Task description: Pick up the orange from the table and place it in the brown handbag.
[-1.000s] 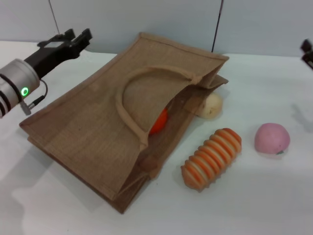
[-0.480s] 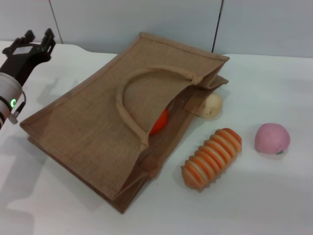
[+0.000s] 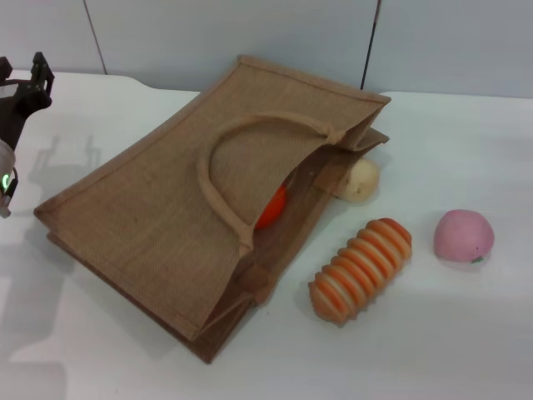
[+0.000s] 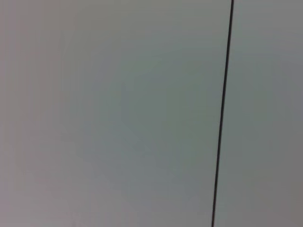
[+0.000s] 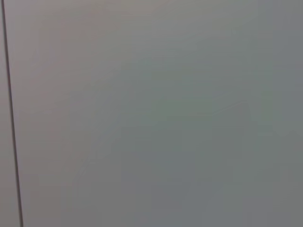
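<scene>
The brown handbag (image 3: 183, 208) lies flat on the white table (image 3: 433, 350), its mouth open toward the right. The orange (image 3: 271, 207) sits inside the mouth, only partly showing under the upper handle (image 3: 218, 193). My left gripper (image 3: 21, 75) is at the far left edge of the head view, raised and well clear of the bag, fingers apart and empty. My right gripper is out of view. Both wrist views show only a plain grey wall.
A ribbed orange-and-cream oblong item (image 3: 361, 268) lies right of the bag. A pale pink round fruit (image 3: 463, 235) is farther right. A pale yellowish fruit (image 3: 358, 179) rests against the bag's far corner.
My left arm has drawn back to the left, away from the bag, and is now mostly out of the head view. The right gripper's tip at the right edge has left the view.
</scene>
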You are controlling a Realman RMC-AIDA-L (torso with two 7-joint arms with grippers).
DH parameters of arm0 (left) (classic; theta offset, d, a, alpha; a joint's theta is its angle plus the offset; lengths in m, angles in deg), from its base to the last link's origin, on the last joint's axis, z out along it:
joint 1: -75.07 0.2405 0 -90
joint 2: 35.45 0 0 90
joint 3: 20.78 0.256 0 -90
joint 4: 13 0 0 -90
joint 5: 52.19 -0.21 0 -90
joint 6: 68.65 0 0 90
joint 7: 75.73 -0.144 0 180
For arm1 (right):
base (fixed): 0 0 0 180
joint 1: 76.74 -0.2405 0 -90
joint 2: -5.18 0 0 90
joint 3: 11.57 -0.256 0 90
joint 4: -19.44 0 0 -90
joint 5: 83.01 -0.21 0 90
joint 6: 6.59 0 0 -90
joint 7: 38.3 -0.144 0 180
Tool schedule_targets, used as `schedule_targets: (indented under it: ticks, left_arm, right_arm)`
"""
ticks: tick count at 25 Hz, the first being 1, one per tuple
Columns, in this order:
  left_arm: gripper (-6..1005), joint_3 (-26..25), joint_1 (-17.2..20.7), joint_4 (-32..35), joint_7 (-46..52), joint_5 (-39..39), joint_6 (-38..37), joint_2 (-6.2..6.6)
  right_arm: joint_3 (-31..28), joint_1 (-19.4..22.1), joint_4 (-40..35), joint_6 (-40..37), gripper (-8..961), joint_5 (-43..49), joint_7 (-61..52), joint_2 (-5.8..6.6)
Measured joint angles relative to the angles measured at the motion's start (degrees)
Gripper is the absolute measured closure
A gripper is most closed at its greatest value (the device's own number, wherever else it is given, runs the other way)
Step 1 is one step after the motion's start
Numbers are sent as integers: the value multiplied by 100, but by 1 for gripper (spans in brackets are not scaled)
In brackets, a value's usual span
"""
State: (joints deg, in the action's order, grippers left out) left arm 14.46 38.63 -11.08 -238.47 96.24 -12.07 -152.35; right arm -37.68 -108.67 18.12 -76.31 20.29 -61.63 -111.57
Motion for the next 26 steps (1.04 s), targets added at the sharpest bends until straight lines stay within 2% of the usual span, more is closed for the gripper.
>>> schedule_targets:
  ticks: [12,26]
  left_arm:
    - [470,66,-220,-410,-7,-9,281,-5]
    - [474,64,-223,-421,-3,0,212,18]
  right_arm:
    - [13,-66,10,94,67,-9,4,3]
    - [12,-68,18,153,67,-12,4,13]
